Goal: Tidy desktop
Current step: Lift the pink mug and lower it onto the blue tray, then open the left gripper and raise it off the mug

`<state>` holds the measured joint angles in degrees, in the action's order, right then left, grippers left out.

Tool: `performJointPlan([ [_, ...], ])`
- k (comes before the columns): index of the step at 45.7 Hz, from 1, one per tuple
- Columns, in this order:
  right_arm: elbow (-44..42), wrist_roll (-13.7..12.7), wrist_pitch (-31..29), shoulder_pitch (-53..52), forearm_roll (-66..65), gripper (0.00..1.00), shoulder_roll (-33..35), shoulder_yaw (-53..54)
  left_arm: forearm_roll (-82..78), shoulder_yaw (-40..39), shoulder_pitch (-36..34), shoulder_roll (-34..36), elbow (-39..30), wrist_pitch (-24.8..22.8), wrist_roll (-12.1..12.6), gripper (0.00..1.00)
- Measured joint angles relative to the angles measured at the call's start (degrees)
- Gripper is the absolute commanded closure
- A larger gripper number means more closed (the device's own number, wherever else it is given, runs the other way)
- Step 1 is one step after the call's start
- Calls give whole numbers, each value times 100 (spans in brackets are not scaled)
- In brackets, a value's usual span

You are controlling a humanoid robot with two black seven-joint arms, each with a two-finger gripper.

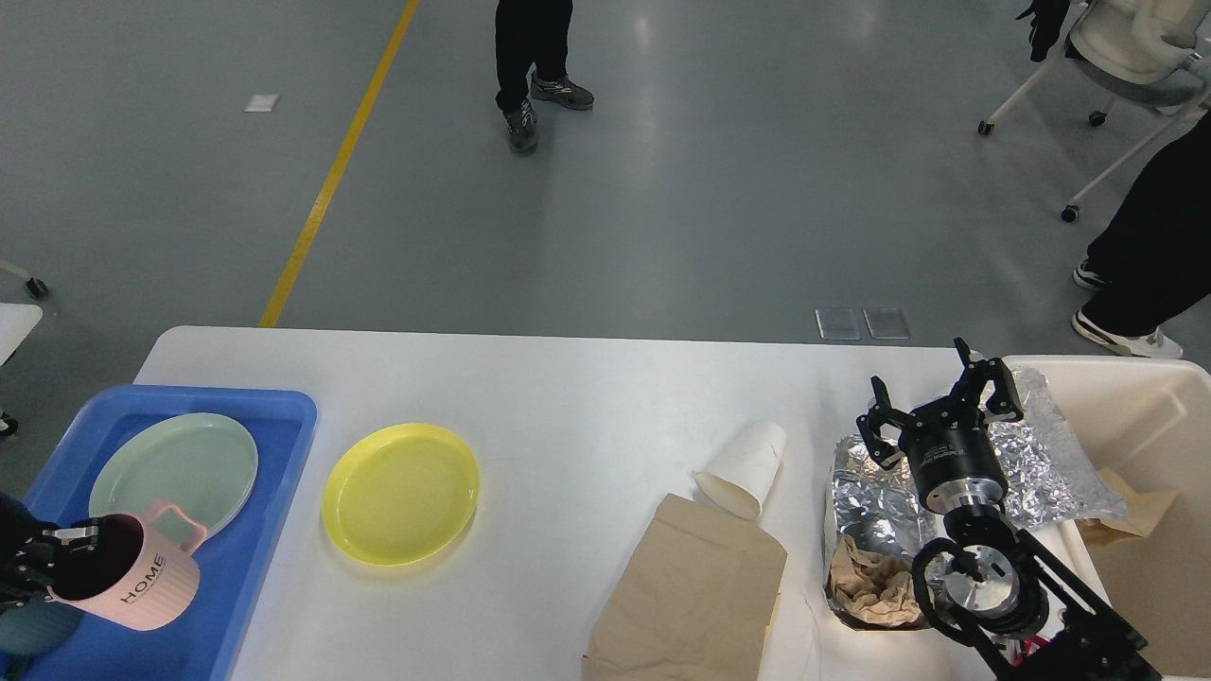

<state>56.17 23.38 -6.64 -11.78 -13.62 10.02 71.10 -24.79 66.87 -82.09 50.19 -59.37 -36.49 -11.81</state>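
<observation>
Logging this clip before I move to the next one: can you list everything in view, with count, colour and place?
desktop: 1, white, fills the lower frame
tray: 1, blue, left end of the desktop
plate: 1, pale green, in the tray
mug: 1, pink, marked HOME, over the tray
plate: 1, yellow, right of the tray
paper cup: 1, white, on its side, centre
paper bag: 1, brown, flat, near edge
foil: 1 crumpled sheet, silver, right end
bin: 1, beige, far right
left hand: at the mug's rim
right hand: open, above the foil
</observation>
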Motion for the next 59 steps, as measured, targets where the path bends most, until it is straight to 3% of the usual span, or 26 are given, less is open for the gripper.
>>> performJointPlan([
  [8,0,0,-1,0,0,0,0,0,-11,-96,422,-100,199,296,2,100],
  [20,0,0,-4,0,0,0,0,0,-25,-300,826,-190,402,378,9,97],
  [22,0,0,-4,0,0,0,0,0,-25,-358,880,-192,427,378,16,91],
  [23,0,0,-4,0,0,0,0,0,-25,-379,897,-193,435,378,16,82],
  [25,0,0,-4,0,0,0,0,0,-26,-411,922,-193,442,378,16,52],
  [27,0,0,-4,0,0,0,0,0,-5,-425,933,-194,443,378,16,32],
  [30,0,0,-4,0,0,0,0,0,99,-438,934,-196,443,428,-11,22],
  [48,-1,0,-4,0,0,0,0,0,229,-294,933,-224,355,445,50,9],
  [59,-1,0,-4,0,0,0,0,0,228,141,284,-96,239,-116,46,5],
])
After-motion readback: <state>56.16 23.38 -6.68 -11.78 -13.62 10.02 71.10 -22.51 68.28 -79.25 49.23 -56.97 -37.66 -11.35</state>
